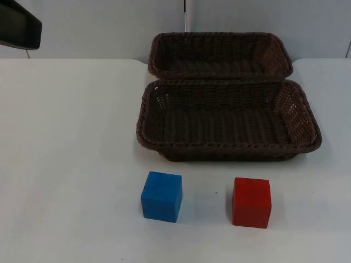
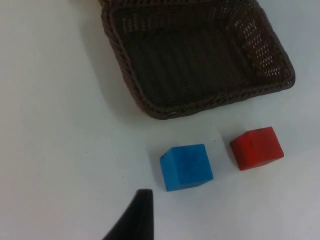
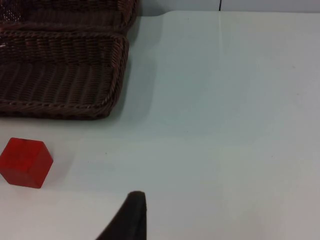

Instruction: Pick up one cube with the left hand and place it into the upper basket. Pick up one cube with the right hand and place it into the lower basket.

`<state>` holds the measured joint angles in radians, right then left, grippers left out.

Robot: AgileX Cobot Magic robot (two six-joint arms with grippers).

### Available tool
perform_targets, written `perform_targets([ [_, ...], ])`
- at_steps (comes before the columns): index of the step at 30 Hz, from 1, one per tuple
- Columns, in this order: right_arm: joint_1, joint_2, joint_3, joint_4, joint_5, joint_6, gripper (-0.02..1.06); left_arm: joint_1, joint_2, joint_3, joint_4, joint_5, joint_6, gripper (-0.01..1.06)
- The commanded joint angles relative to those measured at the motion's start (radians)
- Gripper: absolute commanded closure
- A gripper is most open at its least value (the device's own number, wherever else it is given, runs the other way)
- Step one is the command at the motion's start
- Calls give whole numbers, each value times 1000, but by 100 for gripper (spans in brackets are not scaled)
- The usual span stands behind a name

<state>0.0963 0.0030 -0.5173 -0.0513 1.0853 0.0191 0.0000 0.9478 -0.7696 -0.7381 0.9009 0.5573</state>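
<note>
Top view: nothing done yet. Blue cube (image 1: 162, 196) and red cube (image 1: 251, 202) sit on the white surface (image 1: 66, 164), apart, in front of the lower basket (image 1: 228, 121). Upper basket (image 1: 219, 56) touches it behind. Both baskets hold nothing.

Left wrist view: left claw (image 2: 134, 217) hovers high up, well away from the blue cube (image 2: 186, 167), not touching; red cube (image 2: 256, 148) beside; can't tell claw state.

Right wrist view: right claw (image 3: 127, 217) hangs over bare surface, well apart from the red cube (image 3: 25, 162); state can't tell. Both picks and both placements remain.
</note>
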Motion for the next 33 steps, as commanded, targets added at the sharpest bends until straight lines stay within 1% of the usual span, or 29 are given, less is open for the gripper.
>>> perform_targets([
  [1, -6, -3, 2, 2, -6, -9, -1, 0, 20, -6, -10, 24, 6, 0],
  [6, -6, -3, 2, 2, -6, -9, -1, 0, 53, -6, -3, 31, 6, 0],
  [9, -6, -3, 2, 4, -6, -9, -1, 0, 98, -6, 21, 58, 6, 0],
  [12, -6, -3, 2, 4, -6, -9, -1, 1, 123, -6, 21, 62, 6, 0],
  [14, -6, -3, 2, 4, -6, -9, -1, -13, 159, -6, 24, 53, 6, 0],
  [16, -6, -3, 2, 4, -6, -9, -1, -44, 185, -6, 43, 18, 6, 0],
  [17, -6, -3, 2, 4, -6, -9, -1, -44, 185, -6, 43, 18, 6, 0],
  [21, -6, -3, 2, 4, -6, -9, -1, -156, 248, -17, 90, -52, -1, 0],
  [22, -6, -3, 2, 4, -6, -9, -1, -156, 248, -17, 90, -52, -1, 0],
  [26, -6, -3, 2, 4, -6, -9, -1, -259, 321, -59, 186, -92, -94, 0],
  [27, -6, -3, 2, 4, -6, -9, -1, -259, 321, -59, 186, -92, -94, 0],
  [29, -6, -3, 2, 4, -6, -9, -1, -320, 369, -92, 276, -116, -194, 0],
  [31, -6, -3, 2, 4, -6, -9, -1, -370, 409, -110, 340, -135, -253, 0],
  [32, -6, -3, 2, 4, -6, -9, -1, -370, 409, -110, 340, -135, -253, 0],
  [33, -6, -3, 2, 4, -6, -9, -1, -394, 429, -115, 366, -143, -281, 0],
])
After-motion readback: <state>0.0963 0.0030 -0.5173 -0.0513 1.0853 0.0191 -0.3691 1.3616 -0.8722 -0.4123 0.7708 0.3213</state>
